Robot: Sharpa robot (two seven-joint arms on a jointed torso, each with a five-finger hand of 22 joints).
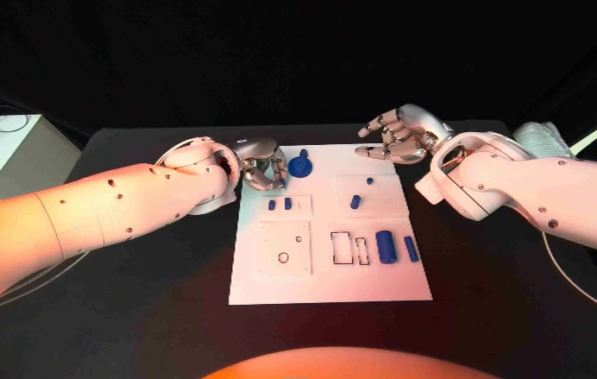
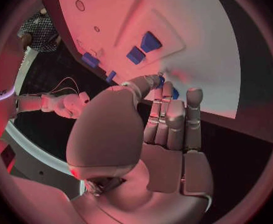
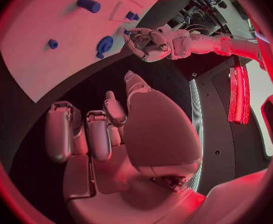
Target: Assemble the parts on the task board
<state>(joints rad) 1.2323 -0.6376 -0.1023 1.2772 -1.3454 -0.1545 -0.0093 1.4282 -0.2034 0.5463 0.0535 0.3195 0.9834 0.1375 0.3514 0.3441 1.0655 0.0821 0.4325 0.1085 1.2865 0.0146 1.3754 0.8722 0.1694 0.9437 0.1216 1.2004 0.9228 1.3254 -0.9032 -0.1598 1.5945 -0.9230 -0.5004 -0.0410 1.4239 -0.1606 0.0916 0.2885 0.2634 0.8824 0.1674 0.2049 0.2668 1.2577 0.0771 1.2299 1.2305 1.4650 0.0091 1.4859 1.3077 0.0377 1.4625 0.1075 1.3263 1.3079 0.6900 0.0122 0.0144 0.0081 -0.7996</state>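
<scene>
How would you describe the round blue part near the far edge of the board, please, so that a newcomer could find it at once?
Start at the white task board in the middle of the black table and follow it to its far edge. There, right beside the left robot hand, lies the round blue part. It is a broad disc with a small stub, unlike the short blue pegs nearer the robot.

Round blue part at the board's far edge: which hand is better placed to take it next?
Left. The left hand sits right beside the round blue part on the task board; the right hand hovers beyond the board's far edge, holding nothing.
</scene>
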